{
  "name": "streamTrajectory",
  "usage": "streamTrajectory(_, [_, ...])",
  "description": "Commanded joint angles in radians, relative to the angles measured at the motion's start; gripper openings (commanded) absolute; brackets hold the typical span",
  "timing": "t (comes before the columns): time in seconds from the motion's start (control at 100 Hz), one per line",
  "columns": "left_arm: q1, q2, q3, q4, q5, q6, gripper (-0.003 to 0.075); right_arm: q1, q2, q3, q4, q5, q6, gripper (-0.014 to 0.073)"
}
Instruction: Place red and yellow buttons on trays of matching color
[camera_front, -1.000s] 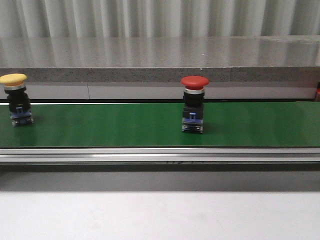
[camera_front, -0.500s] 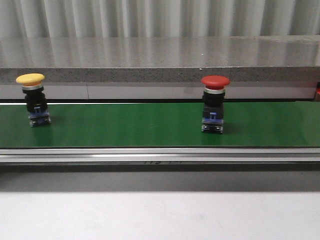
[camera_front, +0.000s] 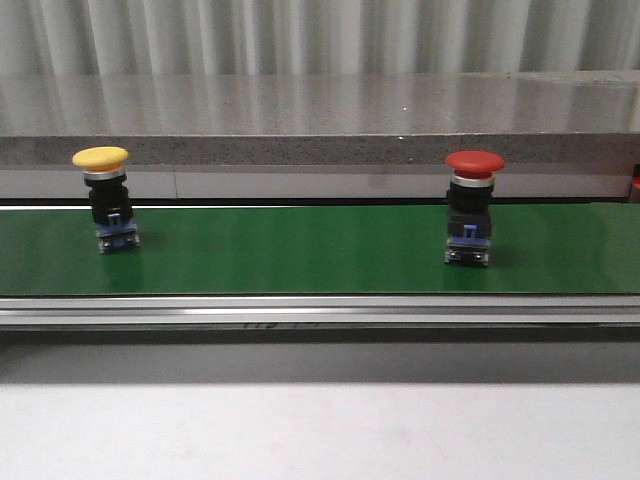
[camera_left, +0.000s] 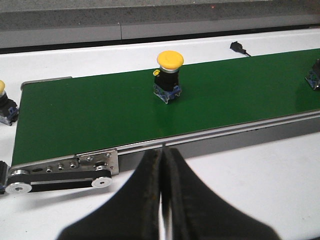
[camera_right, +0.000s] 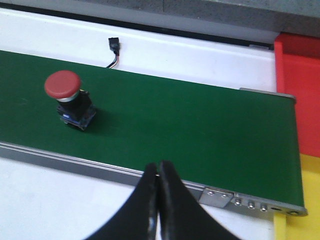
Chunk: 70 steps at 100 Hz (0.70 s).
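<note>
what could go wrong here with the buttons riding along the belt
The red button has moved right along the green belt over the last second; it could ride off the end before being picked. Both grippers, left gripper and right gripper, are shut and need to open first. The buttons stand tall on small bases, so a mistimed grab could tip the yellow button or the red one.

Yellow buttons: two (camera_left: 170, 75) (camera_left: 4, 102). Red button (camera_front: 472, 208): one. Belt (camera_front: 300, 250): one.
</note>
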Motion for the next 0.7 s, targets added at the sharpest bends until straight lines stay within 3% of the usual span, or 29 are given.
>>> streamTrajectory(0.0, [-0.01, 0.01, -0.022, -0.016, -0.062, 0.004, -0.002, 0.01, 0.078, -0.075, 0.035, -0.038, -0.013, 0.0058])
streamTrajectory(0.19, [-0.01, 0.01, -0.022, -0.016, -0.062, 0.004, -0.002, 0.037, 0.231, -0.181, 0.081, 0.018, -0.013, 0.0437])
streamTrajectory(0.28, [-0.01, 0.01, -0.022, -0.016, -0.062, 0.004, -0.002, 0.048, 0.3, -0.228, 0.086, 0.068, -0.013, 0.0561])
streamTrajectory(0.69, [-0.01, 0.01, -0.022, -0.016, -0.062, 0.004, -0.002, 0.058, 0.586, -0.476, 0.168, 0.307, -0.009, 0.0583])
